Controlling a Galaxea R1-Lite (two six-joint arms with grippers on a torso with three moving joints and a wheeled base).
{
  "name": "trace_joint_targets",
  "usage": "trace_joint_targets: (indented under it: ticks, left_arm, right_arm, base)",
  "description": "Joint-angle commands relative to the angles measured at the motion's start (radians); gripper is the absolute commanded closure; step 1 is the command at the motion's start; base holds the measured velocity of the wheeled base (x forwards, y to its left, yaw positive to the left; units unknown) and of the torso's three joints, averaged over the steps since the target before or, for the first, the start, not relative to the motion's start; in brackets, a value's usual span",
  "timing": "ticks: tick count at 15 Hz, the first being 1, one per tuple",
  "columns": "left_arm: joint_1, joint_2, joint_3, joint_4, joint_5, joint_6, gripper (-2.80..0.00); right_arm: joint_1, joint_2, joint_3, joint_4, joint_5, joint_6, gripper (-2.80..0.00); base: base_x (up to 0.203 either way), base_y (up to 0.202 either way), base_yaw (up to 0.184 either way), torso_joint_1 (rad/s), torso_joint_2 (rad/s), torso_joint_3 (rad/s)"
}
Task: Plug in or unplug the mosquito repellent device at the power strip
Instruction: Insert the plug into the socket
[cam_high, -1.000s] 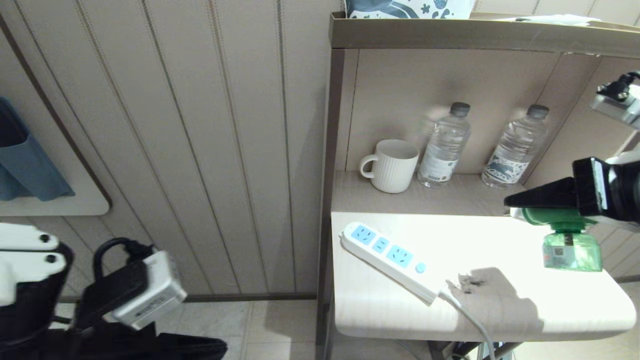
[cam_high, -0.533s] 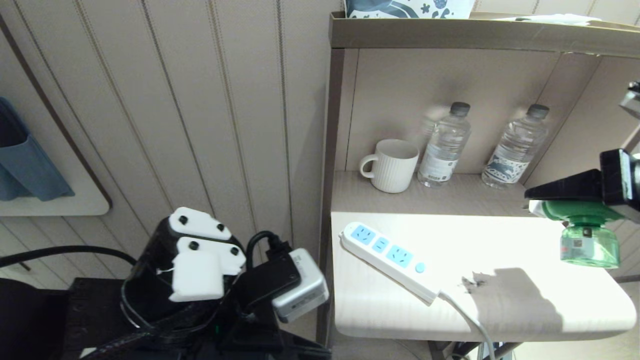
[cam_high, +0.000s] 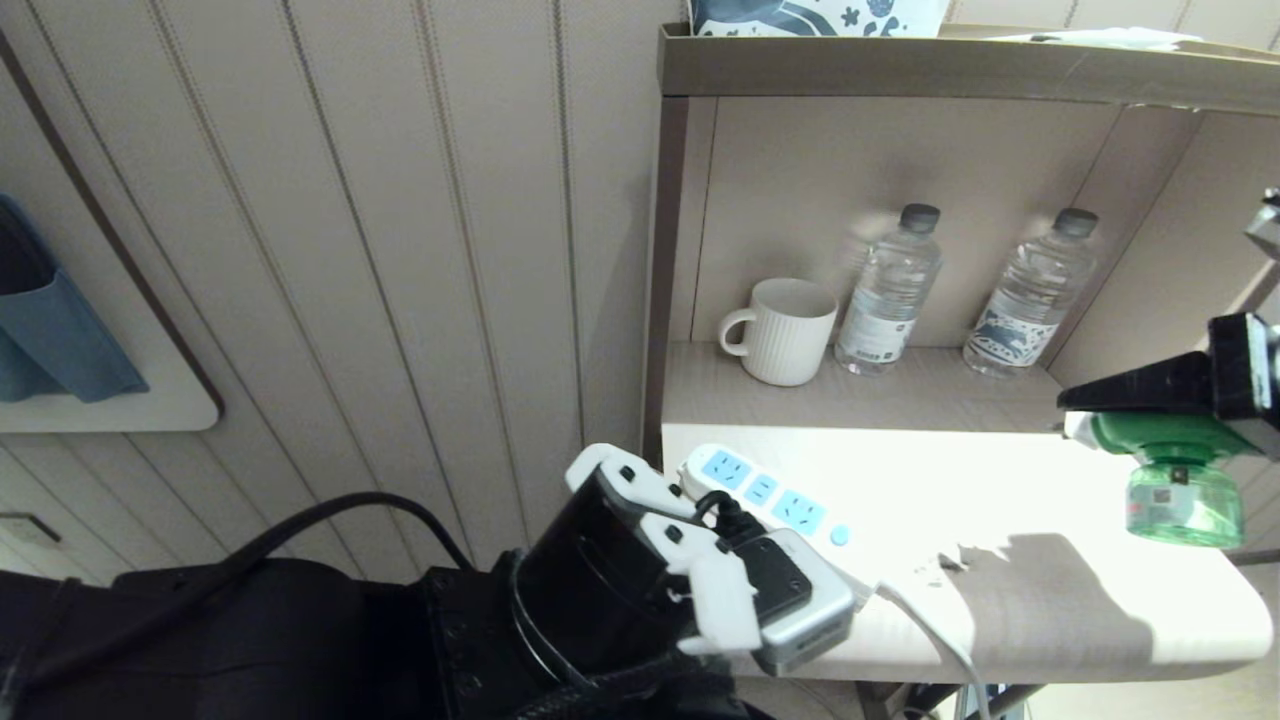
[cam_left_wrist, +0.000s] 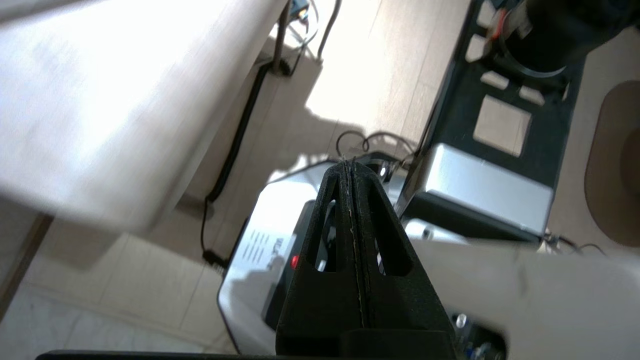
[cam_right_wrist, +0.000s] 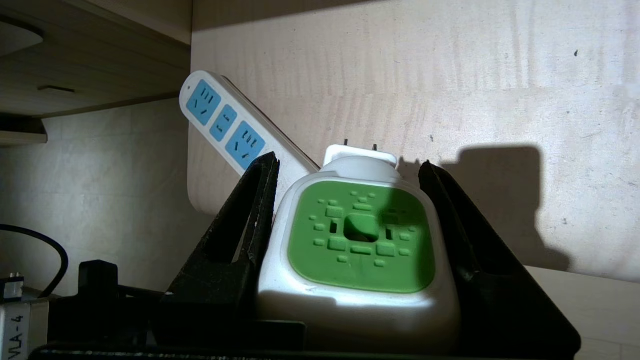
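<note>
The mosquito repellent device (cam_high: 1165, 470) hangs above the table's right end, unplugged, with my right gripper (cam_high: 1100, 420) shut on its white body. In the right wrist view the black fingers (cam_right_wrist: 250, 220) clamp both sides of the device (cam_right_wrist: 360, 235), green cap facing the camera and plug prongs pointing away from the gripper. The power strip (cam_high: 775, 505) lies diagonally at the table's left end, its blue sockets empty; it also shows in the right wrist view (cam_right_wrist: 225, 125). My left arm (cam_high: 690, 560) covers the strip's near end. My left gripper (cam_left_wrist: 352, 167) is shut and empty, pointing toward the floor.
A white mug (cam_high: 785, 330) and two water bottles (cam_high: 890, 290) (cam_high: 1030, 295) stand on the shelf behind the table (cam_high: 1050, 620). The strip's white cord (cam_high: 940, 640) drops over the front edge. The robot base (cam_left_wrist: 480, 185) lies under the left gripper.
My left arm has swung to the right, from the lower left to the table's front left corner. The right gripper with the device has shifted a little to the right.
</note>
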Motion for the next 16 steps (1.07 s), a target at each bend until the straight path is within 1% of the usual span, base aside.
trace_joint_targets:
  ticks: [1, 3, 4, 6, 8, 9, 11, 13, 16]
  left_arm:
    - [-0.023, 0.046, -0.051, -0.043, 0.045, -0.006, 0.0]
    - [-0.02, 0.039, -0.071, -0.12, 0.087, -0.008, 0.0]
    - [-0.019, 0.05, -0.086, -0.141, 0.13, -0.005, 0.0]
    - [-0.006, 0.117, -0.134, -0.176, 0.197, 0.001, 0.0]
    - [0.048, 0.2, -0.221, -0.204, 0.225, 0.01, 0.0]
    - [0.079, 0.241, -0.282, -0.205, 0.233, 0.012, 0.0]
    - [0.145, 0.296, -0.395, -0.187, 0.241, 0.013, 0.0]
    - [0.196, 0.319, -0.484, -0.111, 0.239, 0.01, 0.0]
    - [0.248, 0.356, -0.587, -0.016, 0.232, 0.01, 0.0]
  right_arm:
    - [-0.02, -0.001, 0.035, -0.03, 0.006, 0.001, 0.0]
    - [-0.048, -0.001, 0.061, -0.067, 0.008, -0.003, 0.0]
    - [-0.049, 0.001, 0.069, -0.067, 0.01, -0.003, 0.0]
    - [-0.047, -0.002, 0.087, -0.067, 0.01, -0.003, 0.0]
    - [-0.05, -0.005, 0.088, -0.067, 0.01, -0.003, 0.0]
    - [-0.049, -0.012, 0.088, -0.067, 0.01, -0.003, 0.0]
    - [-0.049, -0.022, 0.092, -0.067, 0.01, -0.003, 0.0]
    - [-0.05, -0.025, 0.104, -0.067, 0.01, -0.006, 0.0]
    - [-0.05, -0.027, 0.132, -0.069, 0.022, -0.011, 0.0]
  base:
    - [0.0, 0.0, 0.0, 0.0, 0.0, 0.0]
    - [0.0, 0.0, 0.0, 0.0, 0.0, 0.0]
    - [0.0, 0.0, 0.0, 0.0, 0.0, 0.0]
    - [0.0, 0.0, 0.0, 0.0, 0.0, 0.0]
    - [0.0, 0.0, 0.0, 0.0, 0.0, 0.0]
    - [0.0, 0.0, 0.0, 0.0, 0.0, 0.0]
    - [0.0, 0.0, 0.0, 0.0, 0.0, 0.0]
    - [0.0, 0.0, 0.0, 0.0, 0.0, 0.0]
    - [0.0, 0.0, 0.0, 0.0, 0.0, 0.0]
